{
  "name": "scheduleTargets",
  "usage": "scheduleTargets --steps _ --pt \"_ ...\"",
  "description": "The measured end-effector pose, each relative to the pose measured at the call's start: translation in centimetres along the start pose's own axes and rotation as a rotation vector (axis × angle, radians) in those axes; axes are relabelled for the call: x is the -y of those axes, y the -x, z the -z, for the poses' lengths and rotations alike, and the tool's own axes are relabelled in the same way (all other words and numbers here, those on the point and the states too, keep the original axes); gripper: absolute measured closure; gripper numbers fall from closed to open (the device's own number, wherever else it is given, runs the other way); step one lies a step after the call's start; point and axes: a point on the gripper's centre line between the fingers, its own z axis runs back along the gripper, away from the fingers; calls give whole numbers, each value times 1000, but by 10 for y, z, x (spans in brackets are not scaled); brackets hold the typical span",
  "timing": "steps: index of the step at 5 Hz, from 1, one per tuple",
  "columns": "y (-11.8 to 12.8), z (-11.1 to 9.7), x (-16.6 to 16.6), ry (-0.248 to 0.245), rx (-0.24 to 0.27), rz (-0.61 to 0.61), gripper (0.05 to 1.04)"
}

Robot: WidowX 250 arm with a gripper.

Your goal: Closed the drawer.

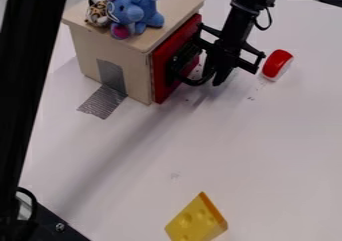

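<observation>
The black gripper (208,81) hangs low over the white table, right beside the red front of the drawer (162,71) on the wooden box (139,50). Dark parts of the gripper overlap the middle of that red panel. The panel stands nearly flush against the box's right side, with a thin dark line between them near the bottom. Whether the gripper touches the panel is hard to tell, but the drawer's handle can be made out at the gripper's fingers.
A blue plush elephant (137,11) and a spotted plush (98,12) sit on the box. Grey tape (102,102) runs from box to table. A red and white round object (276,65) lies right of the gripper; a yellow cheese wedge (195,221) is at the bottom.
</observation>
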Motion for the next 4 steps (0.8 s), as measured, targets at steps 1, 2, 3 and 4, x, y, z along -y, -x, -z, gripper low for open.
scheduleTargets --steps 1,2,3,4 --pt "0 0 0 2 -2 -3 937" --pt "0 0 -12 12 -17 -46 723" --pt "-3 0 -9 29 5 -38 408" --pt "-12 -19 -5 60 103 -3 134"
